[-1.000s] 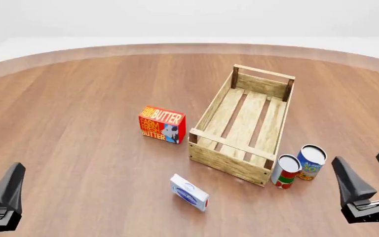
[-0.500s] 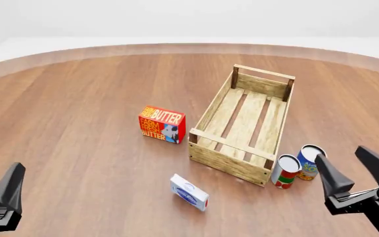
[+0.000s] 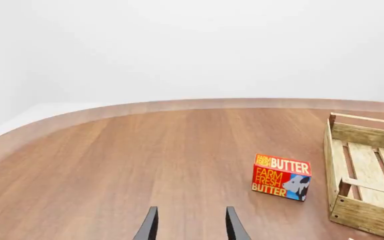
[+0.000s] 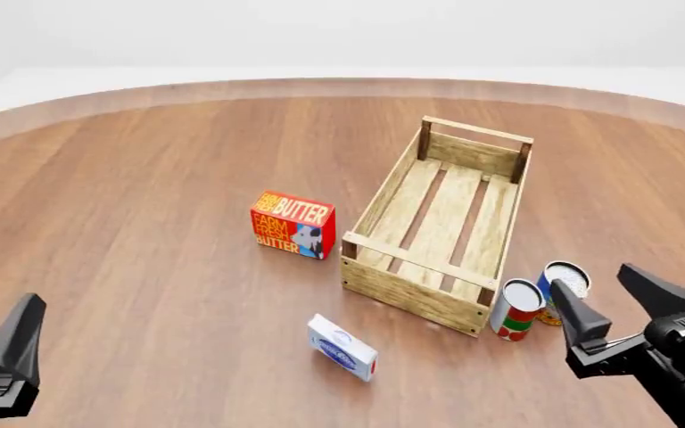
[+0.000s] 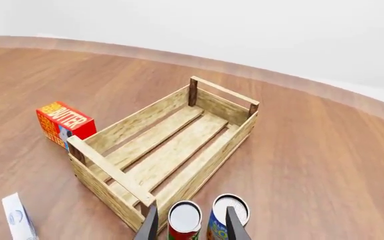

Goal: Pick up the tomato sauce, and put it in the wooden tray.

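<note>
The tomato sauce (image 4: 516, 310) is a small can with a silver top and a red, white and green label. It stands upright on the table just off the near right corner of the wooden tray (image 4: 412, 292). My right gripper (image 4: 587, 286) is open and hovers just right of and in front of the can, not touching it. In the right wrist view the can (image 5: 184, 220) sits between the open fingers of my right gripper (image 5: 191, 207), with the tray (image 5: 105, 167) beyond. My left gripper (image 3: 190, 210) is open and empty, low at the near left.
A blue-and-yellow labelled can (image 4: 560, 287) stands right beside the tomato sauce, also seen in the right wrist view (image 5: 229, 217). A red butter box (image 4: 293, 225) stands left of the tray. A white carton (image 4: 342, 348) stands near the front centre.
My right gripper has moved left and forward towards the two cans, tilting down. The left gripper and all objects have not moved.
</note>
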Controlling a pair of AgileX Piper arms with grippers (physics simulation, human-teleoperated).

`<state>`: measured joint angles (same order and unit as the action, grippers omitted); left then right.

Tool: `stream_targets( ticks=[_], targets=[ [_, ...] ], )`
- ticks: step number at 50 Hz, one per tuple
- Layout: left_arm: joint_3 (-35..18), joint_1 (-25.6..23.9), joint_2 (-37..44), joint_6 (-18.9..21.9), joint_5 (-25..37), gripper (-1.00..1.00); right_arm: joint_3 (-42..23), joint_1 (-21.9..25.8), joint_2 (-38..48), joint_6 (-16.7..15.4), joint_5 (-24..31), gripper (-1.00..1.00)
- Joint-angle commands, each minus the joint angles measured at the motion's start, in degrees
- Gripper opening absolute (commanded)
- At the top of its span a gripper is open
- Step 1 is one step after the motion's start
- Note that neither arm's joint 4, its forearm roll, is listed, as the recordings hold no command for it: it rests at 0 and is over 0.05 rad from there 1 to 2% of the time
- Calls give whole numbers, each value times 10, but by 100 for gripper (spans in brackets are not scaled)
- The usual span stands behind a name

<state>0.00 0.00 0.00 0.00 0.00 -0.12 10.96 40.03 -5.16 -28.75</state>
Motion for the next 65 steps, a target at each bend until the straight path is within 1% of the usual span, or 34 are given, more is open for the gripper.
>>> stream_targets(
  ticks=[1, 19, 42, 65],
  targets=[
    [0, 0, 0, 0, 0, 100, 1, -2, 55, -3, -35, 100],
    [0, 0, 0, 0, 0, 100, 1, -4, 128, -3, -86, 100],
    [0, 0, 0, 0, 0, 100, 1, -5, 250, -9, -182, 100],
    [0, 0, 0, 0, 0, 100, 0, 3, 301, -10, -215, 100]
  ],
)
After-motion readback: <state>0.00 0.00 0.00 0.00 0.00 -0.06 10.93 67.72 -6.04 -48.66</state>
